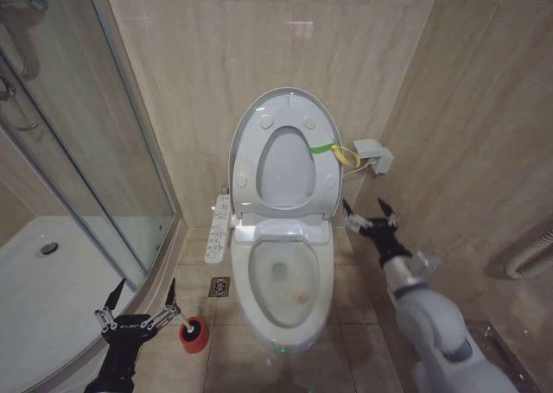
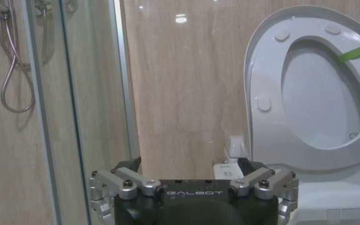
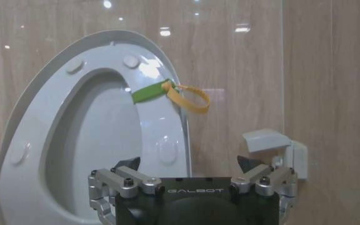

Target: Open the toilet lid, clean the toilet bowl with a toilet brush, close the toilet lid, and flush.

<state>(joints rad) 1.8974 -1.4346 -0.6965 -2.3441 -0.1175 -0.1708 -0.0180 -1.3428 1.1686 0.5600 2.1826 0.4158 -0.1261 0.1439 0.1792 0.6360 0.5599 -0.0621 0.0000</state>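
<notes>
From your head view, the toilet lid [image 1: 281, 151] stands raised against the back wall with the ring seat up in front of it, and a green-yellow strap loop [image 1: 335, 152] hangs off its edge on your right. Below it the toilet bowl [image 1: 282, 281] lies uncovered, its button panel [image 1: 219, 230] sticking out on your left side. Your left end effector [image 1: 138, 311] sits low by the shower glass, fingers spread wide with nothing between them, just beside a red holder cup [image 1: 195, 334] on the floor; the toilet brush's white handle sticks up out of the cup. Your right end effector [image 1: 370, 212] hovers beside the bowl's right rim, also spread wide and empty.

In your left wrist view, the raised lid [image 2: 264, 84] stands past the open left end effector [image 2: 192, 180].

In your right wrist view, the strap loop [image 3: 170, 93] hangs on the lid [image 3: 61, 98] above the open right end effector [image 3: 192, 176].
</notes>
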